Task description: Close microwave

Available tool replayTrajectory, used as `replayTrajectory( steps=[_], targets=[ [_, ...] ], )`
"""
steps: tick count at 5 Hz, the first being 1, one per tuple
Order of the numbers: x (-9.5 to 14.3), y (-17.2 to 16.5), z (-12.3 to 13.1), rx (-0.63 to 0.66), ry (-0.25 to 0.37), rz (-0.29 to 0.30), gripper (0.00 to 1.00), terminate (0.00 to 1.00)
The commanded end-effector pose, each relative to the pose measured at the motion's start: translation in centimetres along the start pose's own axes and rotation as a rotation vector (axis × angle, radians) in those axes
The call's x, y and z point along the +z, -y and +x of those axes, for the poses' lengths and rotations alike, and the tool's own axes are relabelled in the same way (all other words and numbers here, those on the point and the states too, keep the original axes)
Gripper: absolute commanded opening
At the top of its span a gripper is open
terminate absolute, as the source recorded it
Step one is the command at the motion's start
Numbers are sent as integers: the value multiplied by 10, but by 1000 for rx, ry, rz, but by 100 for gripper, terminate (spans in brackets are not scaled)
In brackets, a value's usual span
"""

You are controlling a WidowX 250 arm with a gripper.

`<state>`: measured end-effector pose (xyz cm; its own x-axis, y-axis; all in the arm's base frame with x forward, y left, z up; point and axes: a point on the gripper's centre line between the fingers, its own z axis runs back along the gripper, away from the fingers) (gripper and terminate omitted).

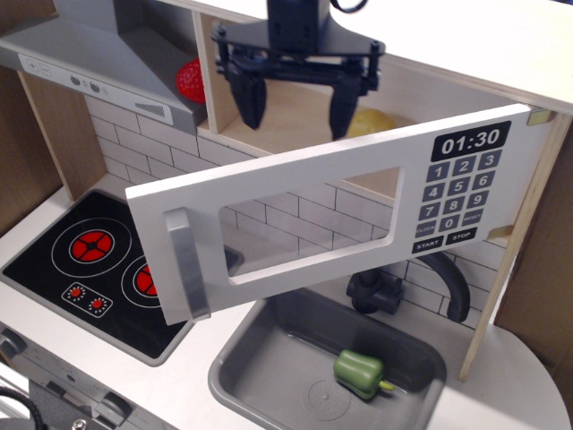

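Note:
The microwave's wide white door [295,242] stands swung open toward me, hinged at the right. It has a clear window, a grey bar handle [186,264] at its left end and a black clock and keypad [458,184] at its right. My gripper [295,112] hangs open and empty just above the door's top edge, in front of the open wooden microwave cavity [295,121]. Its two black fingers [251,98] point down, spread wide. A yellow object [372,121] lies inside the cavity at the right.
A grey slanted extractor hood [98,63] is at the upper left, a red object [190,81] beside it. A black hob [89,269] lies lower left. A grey sink [269,376] holds a green pepper [360,374], with a black tap [430,282] behind.

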<state>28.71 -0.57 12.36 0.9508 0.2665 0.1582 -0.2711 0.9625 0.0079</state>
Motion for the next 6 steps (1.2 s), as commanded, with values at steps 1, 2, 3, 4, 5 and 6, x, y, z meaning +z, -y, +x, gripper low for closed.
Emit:
replayTrajectory(
  steps=[1,2,3,4,5,6],
  targets=[
    [39,-5,-2,-138,23,-110,100,0],
    [40,-3,-12,-211,2,-120,100,0],
    [31,0,-24,-290,-57,-124,100,0],
    [29,3,-32,-333,-124,-198,100,0],
    [23,4,-38,-351,-133,-188,100,0],
    [10,3,-32,-303,-65,-104,100,0]
  ],
)
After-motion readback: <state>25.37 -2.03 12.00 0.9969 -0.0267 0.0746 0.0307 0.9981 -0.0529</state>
